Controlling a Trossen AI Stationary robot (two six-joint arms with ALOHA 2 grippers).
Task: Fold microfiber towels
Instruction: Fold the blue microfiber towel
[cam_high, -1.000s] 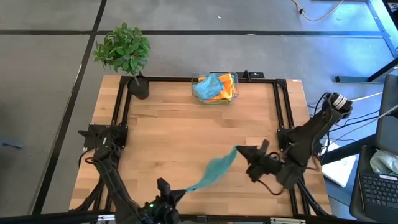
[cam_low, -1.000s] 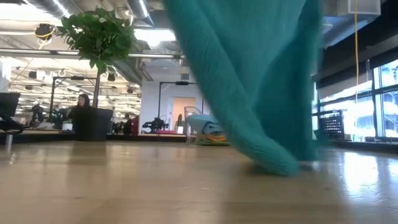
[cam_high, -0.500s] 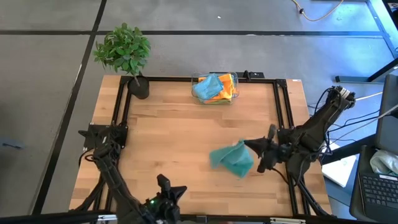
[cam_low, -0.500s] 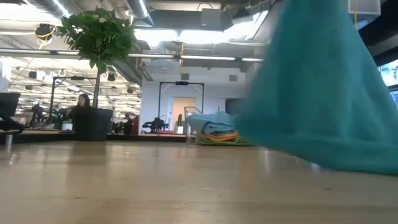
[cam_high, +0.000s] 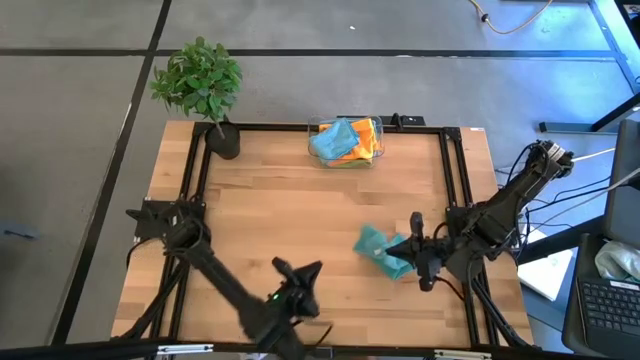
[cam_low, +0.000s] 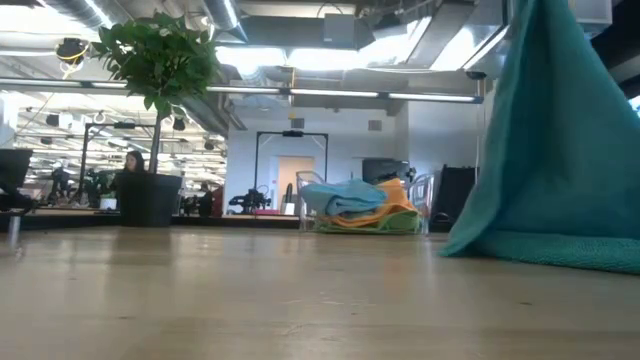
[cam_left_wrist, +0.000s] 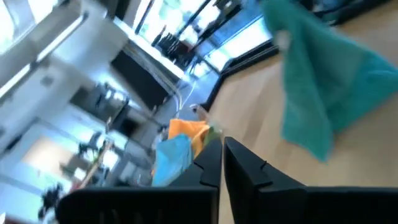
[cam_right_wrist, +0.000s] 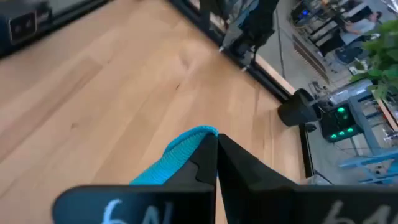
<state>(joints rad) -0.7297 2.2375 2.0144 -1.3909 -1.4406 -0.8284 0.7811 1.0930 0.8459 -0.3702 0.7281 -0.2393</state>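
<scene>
While pinched: teal towel (cam_high: 378, 250) in right gripper (cam_high: 412, 246)

teal towel (cam_high: 381, 250) lowered, bunched, left claw (cam_high: 309, 271) released

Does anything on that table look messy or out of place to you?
The teal towel is not lying flat. It hangs bunched from the right claw, which is shut on one edge, with only its lower part resting on the table. The other towels sit heaped in a clear bin at the far edge.
</scene>
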